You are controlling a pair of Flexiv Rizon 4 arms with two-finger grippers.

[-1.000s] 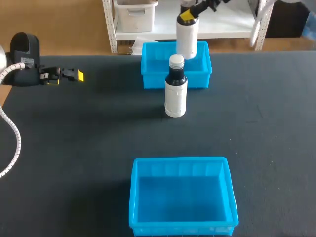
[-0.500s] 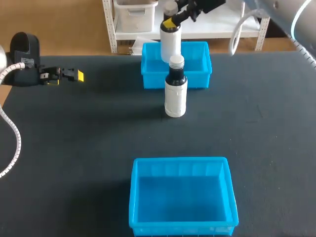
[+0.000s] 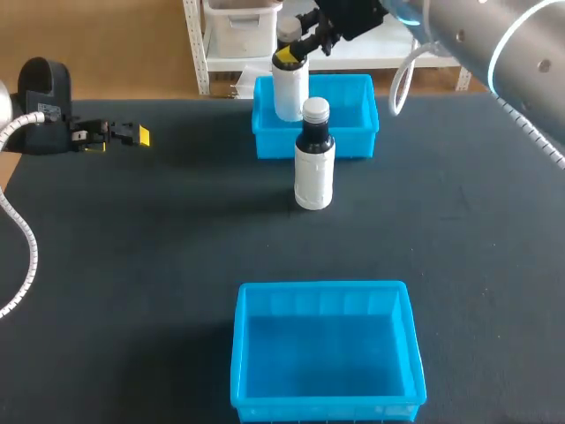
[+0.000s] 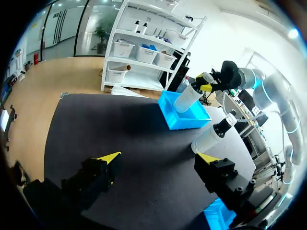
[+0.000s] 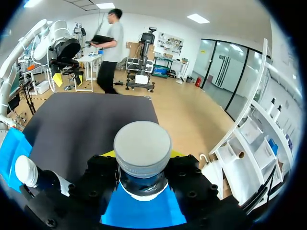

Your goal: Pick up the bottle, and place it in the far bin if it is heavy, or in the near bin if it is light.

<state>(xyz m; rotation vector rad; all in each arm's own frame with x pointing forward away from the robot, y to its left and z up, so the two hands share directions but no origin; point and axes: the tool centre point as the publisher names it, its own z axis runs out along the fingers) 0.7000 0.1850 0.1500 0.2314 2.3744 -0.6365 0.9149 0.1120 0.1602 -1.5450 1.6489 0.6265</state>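
A white bottle with a grey cap hangs over the left part of the far blue bin, and my right gripper is shut on its neck. From the right wrist, the cap fills the gap between the yellow tips of the right gripper, with the bin underneath. A second bottle, dark with a white label, stands upright on the mat just in front of that bin. My left gripper rests at the table's far left, open and empty.
The near blue bin sits empty at the front middle of the black mat. In the left wrist view the held bottle, the standing bottle and the far bin lie ahead of the fingers.
My right arm has carried the held bottle leftward over the far bin, from its right-middle to its left side. The standing bottle and the left arm have not moved.
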